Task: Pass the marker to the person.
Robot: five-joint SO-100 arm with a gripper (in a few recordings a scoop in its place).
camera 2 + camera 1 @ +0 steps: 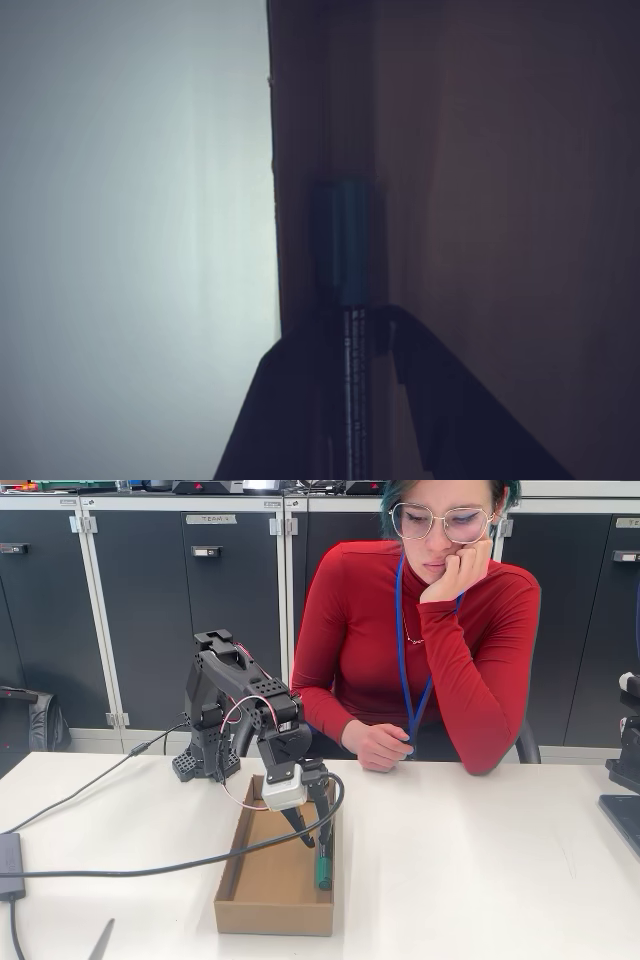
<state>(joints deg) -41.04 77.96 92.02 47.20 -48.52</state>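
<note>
Person (420,650) seated beyond the jaws, hand (378,746) resting on the table (500,860), not yet reaching. Cardboard tray (262,880) under the jaws. Gripper (318,838) reaches down into it, jaws narrowed around the marker (323,868); barrel runs between them, green end ahead against the tray wall.

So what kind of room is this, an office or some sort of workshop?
Probably a robotics lab or workshop: a row of dark labelled cabinets lines the wall, a small wired robot arm stands on a white table, and a person wearing a lanyard sits behind it.
</note>
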